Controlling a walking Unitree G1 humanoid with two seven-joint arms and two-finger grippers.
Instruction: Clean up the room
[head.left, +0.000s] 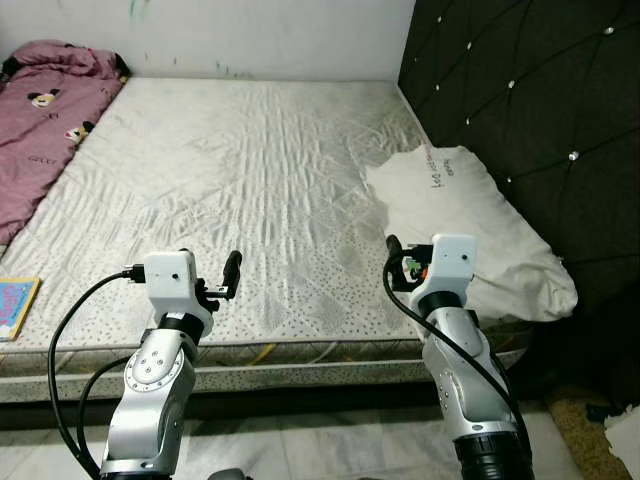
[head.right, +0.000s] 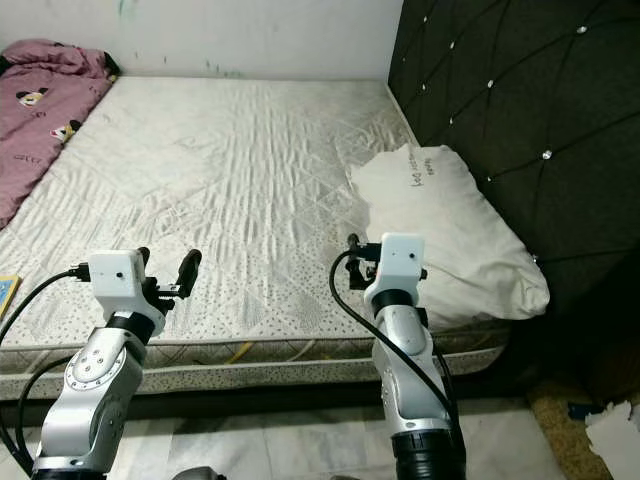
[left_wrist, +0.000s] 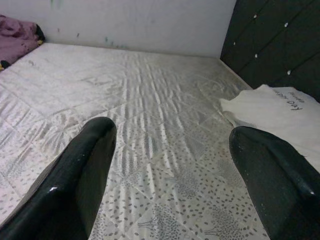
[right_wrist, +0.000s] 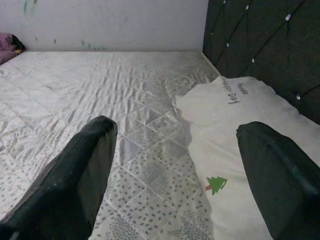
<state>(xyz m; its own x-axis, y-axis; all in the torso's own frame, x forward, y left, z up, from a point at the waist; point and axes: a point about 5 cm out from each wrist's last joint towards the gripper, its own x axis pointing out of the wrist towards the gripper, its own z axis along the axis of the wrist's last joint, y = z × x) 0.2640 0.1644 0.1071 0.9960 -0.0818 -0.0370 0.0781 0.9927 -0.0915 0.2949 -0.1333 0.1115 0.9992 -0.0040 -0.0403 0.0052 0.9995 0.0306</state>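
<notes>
A bare white quilted mattress (head.left: 250, 170) lies before me. On its right side, against the headboard, rests a white pillow (head.left: 470, 215) with black writing and a small green tree print. A pink cartoon-print blanket (head.left: 45, 120) is bunched at the far left corner. My left gripper (left_wrist: 175, 175) hovers open over the mattress's front edge, holding nothing. Open too, my right gripper (right_wrist: 172, 175) sits just short of the pillow's near left corner, with nothing between its fingers.
A dark tufted headboard (head.left: 540, 100) walls off the right side. A colourful book (head.left: 15, 305) lies at the mattress's front left edge. Crumpled white paper (head.right: 612, 430) sits on the floor at the lower right. Tiled floor (head.left: 300, 445) runs below the bed's front.
</notes>
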